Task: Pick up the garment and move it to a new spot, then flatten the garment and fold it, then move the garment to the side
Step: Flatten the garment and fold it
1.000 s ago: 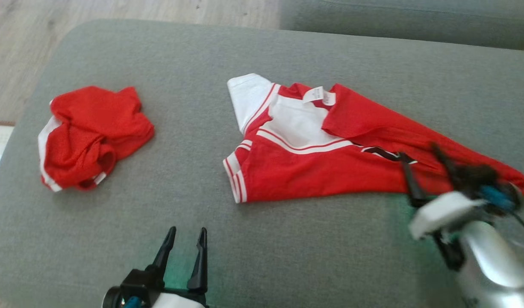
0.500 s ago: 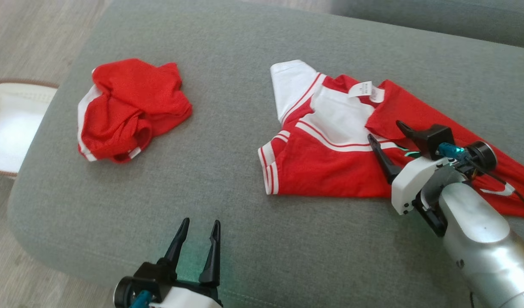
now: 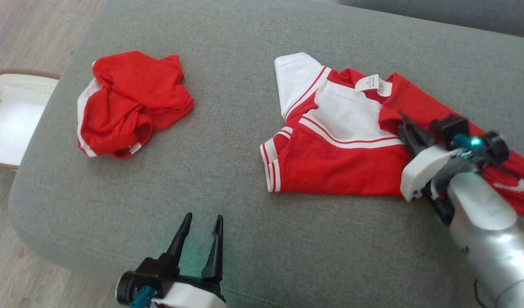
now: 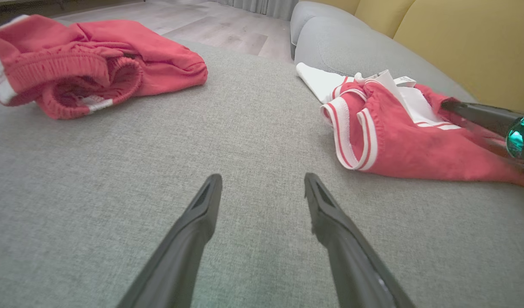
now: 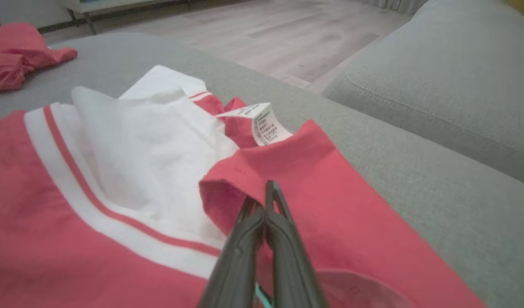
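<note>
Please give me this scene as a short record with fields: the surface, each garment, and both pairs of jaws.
surface: gray sofa cushion
shirt: red and white shirt, partly folded over, on the robot's right, label showing
shorts: red shorts, crumpled, on the left, apart from the shirt
right jaws: shut on a red fold of the shirt near the label
left jaws: open, over bare cushion, holding nothing
floor: white basket beside the cushion's left end

Soft even daylight, faint shadows; right tool (image 3: 404, 120) blurred, wrist views warped at edges.
</note>
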